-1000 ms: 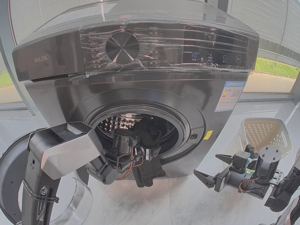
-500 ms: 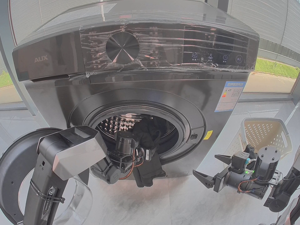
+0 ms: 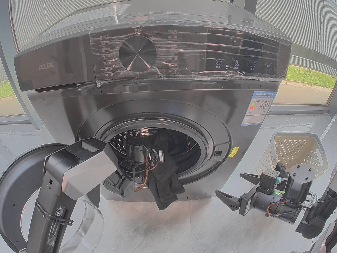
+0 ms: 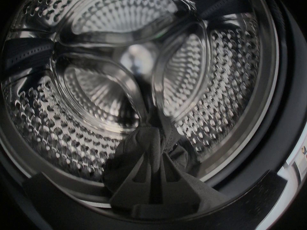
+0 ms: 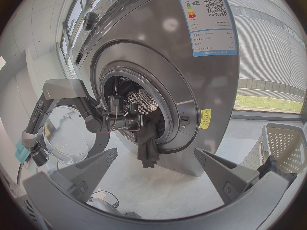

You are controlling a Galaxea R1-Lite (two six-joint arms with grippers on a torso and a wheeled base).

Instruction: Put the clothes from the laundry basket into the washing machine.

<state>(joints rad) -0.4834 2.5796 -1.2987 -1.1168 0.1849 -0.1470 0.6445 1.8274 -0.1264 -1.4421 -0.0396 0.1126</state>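
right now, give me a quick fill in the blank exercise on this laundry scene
1. The left gripper is shut on a ___ garment at the mouth of the washing machine.
2. The fingers of the right gripper are ___.
3. The laundry basket stands on the floor at the robot's ___ of the washing machine.

Missing words: black; open; right

The dark grey front-loading washing machine [image 3: 168, 99] carried white logo lettering [image 3: 46, 66] on its drawer front [image 3: 31, 79], a blue-and-white energy label [image 3: 258, 108] with a square code, and a small yellow warning sticker [image 3: 233, 151] beside the door latch [image 3: 218, 154]
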